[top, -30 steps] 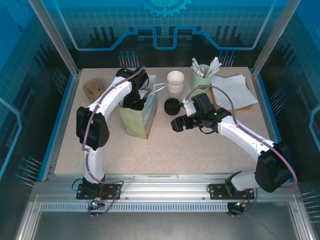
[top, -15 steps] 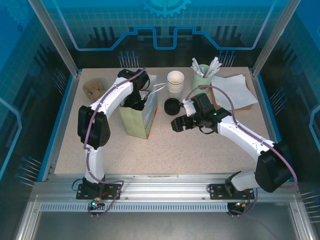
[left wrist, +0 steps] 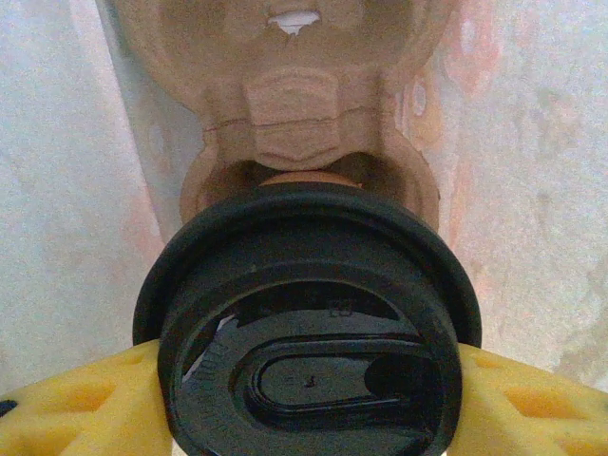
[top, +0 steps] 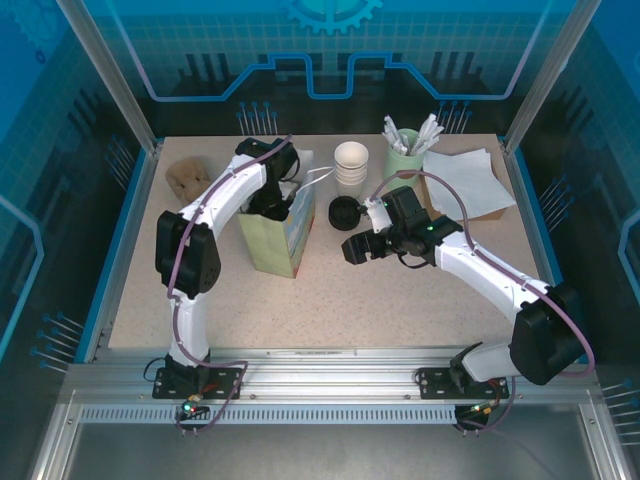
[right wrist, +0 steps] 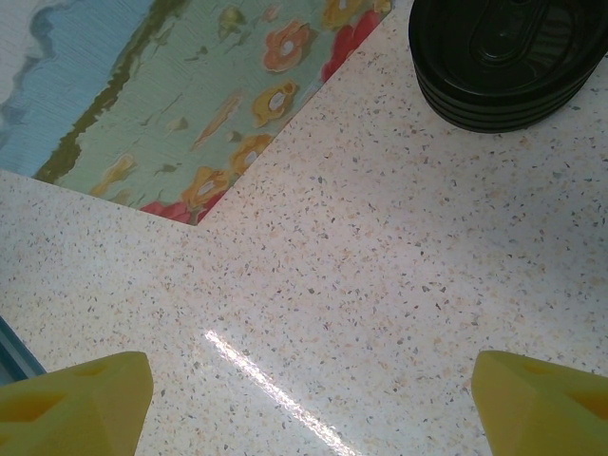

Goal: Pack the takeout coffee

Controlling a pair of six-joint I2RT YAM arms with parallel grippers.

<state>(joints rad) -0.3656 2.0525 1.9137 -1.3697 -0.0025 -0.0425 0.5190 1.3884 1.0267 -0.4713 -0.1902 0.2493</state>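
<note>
— Where's the coffee [left wrist: 309, 332]?
— Down inside the flowered bag [top: 275, 240], at ten o'clock on the table [top: 400, 300]. The left gripper [left wrist: 304, 404] grasps it by its sides, over a cardboard carrier [left wrist: 304, 114].
— And the right gripper [right wrist: 309, 404]?
— Spread wide and empty above the table, with the stacked black lids [right wrist: 508, 57] at one o'clock.

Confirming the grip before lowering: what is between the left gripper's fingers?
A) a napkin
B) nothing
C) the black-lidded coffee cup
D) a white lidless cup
C: the left wrist view shows the takeout coffee, black lid up, between the yellow fingers of the left gripper, above a pulp carrier.
</note>
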